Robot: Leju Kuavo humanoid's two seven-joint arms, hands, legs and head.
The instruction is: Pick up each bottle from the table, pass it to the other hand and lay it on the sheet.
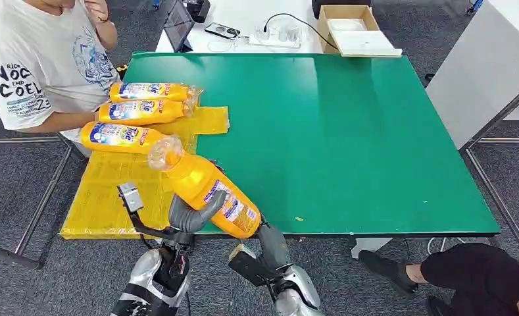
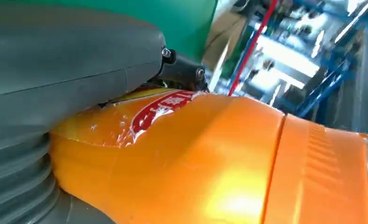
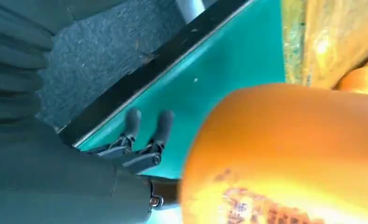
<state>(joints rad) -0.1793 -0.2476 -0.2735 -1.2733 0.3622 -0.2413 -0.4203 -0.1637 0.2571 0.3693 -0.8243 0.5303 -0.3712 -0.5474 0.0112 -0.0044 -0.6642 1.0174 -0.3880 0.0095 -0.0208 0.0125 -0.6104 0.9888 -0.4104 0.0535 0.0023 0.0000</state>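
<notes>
Bottle (image 1: 207, 191) tilted above the table's (image 1: 348, 131) near-left edge, cap toward 11 o'clock, over the sheet (image 1: 112, 191) border. Left hand (image 1: 194, 212) wraps its middle; right hand (image 1: 270, 238) at the base, fingers (image 3: 144, 126) look spread, contact unclear. Three bottles (image 1: 141, 112) lie on the sheet at 11 o'clock.

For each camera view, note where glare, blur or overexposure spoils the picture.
Head view: sharp, soft sheen on the green table. Left wrist view: glare on the held bottle, background blurred and blown out. Right wrist view: bottle blurred, close, with glare; fingers clearer.
</notes>
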